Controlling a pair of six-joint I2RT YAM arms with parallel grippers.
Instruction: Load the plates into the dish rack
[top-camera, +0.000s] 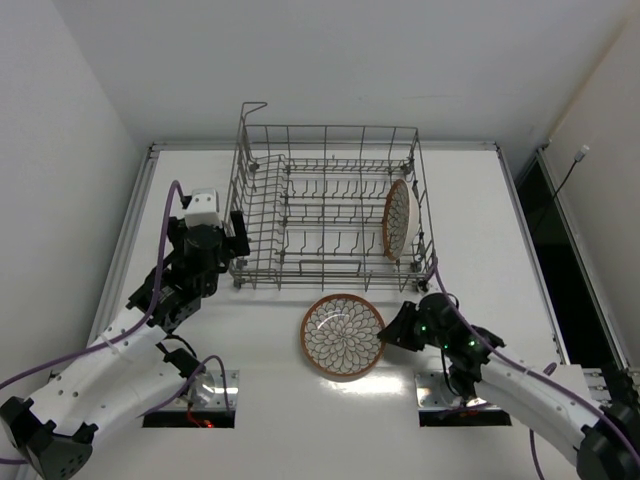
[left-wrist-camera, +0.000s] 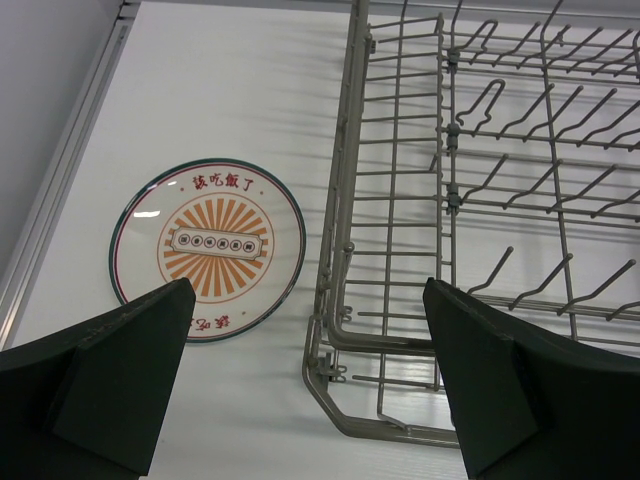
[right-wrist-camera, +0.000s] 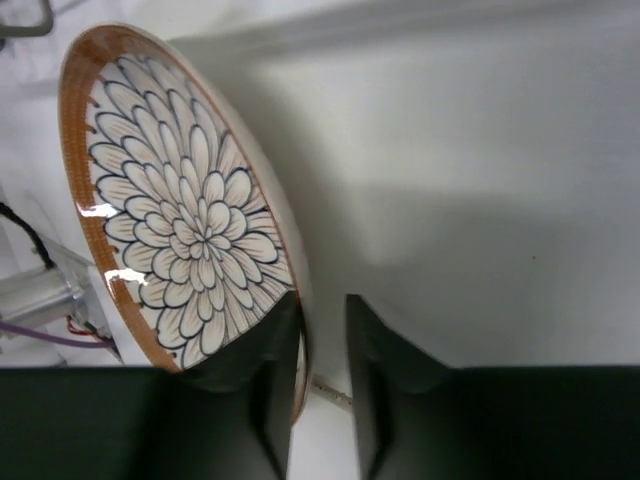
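Observation:
The grey wire dish rack (top-camera: 330, 205) stands mid-table, and its near left corner shows in the left wrist view (left-wrist-camera: 340, 400). One brown-rimmed petal plate (top-camera: 397, 220) stands upright in its right end. A second brown-rimmed petal plate (top-camera: 343, 336) is in front of the rack. My right gripper (top-camera: 395, 330) is shut on its right rim (right-wrist-camera: 200, 230), one finger on the patterned face and one behind. My left gripper (top-camera: 236, 235) is open and empty above the rack's near left corner. The white plate with the orange sunburst (left-wrist-camera: 207, 250) lies flat left of the rack, hidden under my left arm in the top view.
The table's raised left edge rail (left-wrist-camera: 60, 180) runs close beside the sunburst plate. Two cut-outs with arm mounts (top-camera: 190, 405) sit at the near edge. A dark gap (top-camera: 560, 260) lies beyond the table's right edge.

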